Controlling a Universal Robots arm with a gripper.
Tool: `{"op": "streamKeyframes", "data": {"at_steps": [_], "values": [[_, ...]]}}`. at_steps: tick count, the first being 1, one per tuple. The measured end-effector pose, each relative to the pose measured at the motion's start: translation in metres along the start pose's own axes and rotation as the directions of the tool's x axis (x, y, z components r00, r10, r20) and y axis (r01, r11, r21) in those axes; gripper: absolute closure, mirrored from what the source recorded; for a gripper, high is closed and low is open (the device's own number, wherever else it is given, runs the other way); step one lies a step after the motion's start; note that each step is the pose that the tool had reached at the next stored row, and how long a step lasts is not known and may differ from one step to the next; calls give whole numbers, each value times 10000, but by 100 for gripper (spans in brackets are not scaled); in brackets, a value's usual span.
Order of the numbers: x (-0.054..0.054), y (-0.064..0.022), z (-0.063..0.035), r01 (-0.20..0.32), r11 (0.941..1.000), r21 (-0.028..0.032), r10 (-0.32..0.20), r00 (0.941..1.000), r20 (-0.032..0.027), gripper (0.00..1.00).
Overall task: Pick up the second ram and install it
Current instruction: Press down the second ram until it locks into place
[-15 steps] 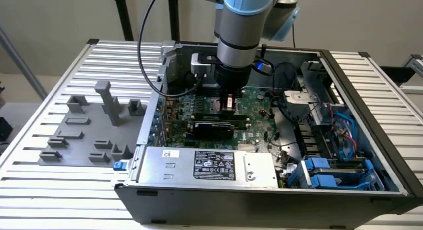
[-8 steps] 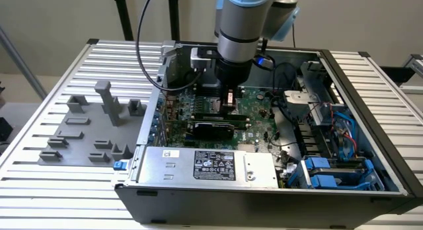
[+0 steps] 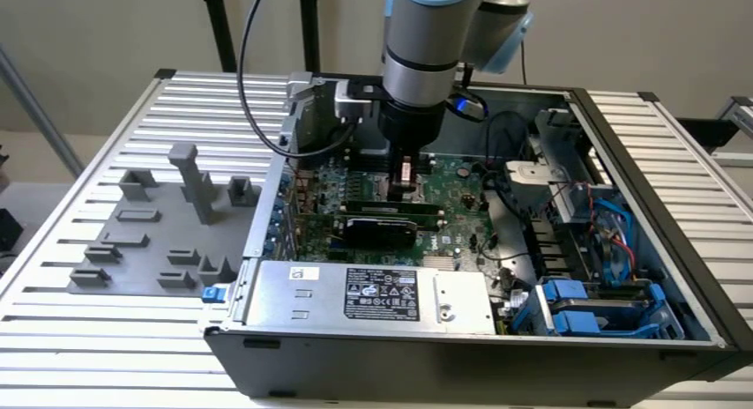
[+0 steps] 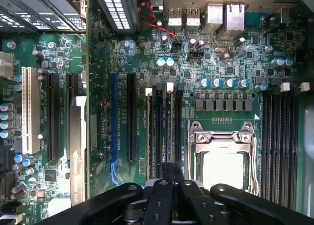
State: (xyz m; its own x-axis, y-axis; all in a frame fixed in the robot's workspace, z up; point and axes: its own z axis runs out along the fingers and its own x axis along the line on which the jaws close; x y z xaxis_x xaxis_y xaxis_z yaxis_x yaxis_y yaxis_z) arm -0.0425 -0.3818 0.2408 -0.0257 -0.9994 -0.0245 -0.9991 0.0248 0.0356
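My gripper (image 3: 406, 187) reaches down into the open computer case (image 3: 659, 206), low over the motherboard (image 3: 453, 184). In the wrist view its black fingers (image 4: 163, 178) stand close together over the row of black memory slots (image 4: 177, 131) beside the CPU socket (image 4: 223, 151). The second ram (image 3: 374, 204), a long green strip, sits upright on its edge right under the fingertips, in line with the slots. The gripper (image 4: 170, 172) looks shut on the strip's upper edge. Another thin strip (image 4: 149, 131) stands in a neighbouring slot with a white latch.
A grey fixture plate with plastic blocks (image 3: 165, 241) lies on the slatted table at the exterior view's left. The power supply (image 3: 370, 294) fills the case's near side. Drive bays with blue clips (image 3: 588, 308) and loose cables (image 3: 512, 189) sit at the exterior view's right. Long expansion slots (image 4: 54, 117) run beside the memory slots.
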Motion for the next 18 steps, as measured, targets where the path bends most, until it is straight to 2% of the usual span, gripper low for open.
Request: {"op": "streamKeyframes", "data": {"at_steps": [18], "values": [[-13,-10,45,1,10000,25,-1,10000,1,100]]}}
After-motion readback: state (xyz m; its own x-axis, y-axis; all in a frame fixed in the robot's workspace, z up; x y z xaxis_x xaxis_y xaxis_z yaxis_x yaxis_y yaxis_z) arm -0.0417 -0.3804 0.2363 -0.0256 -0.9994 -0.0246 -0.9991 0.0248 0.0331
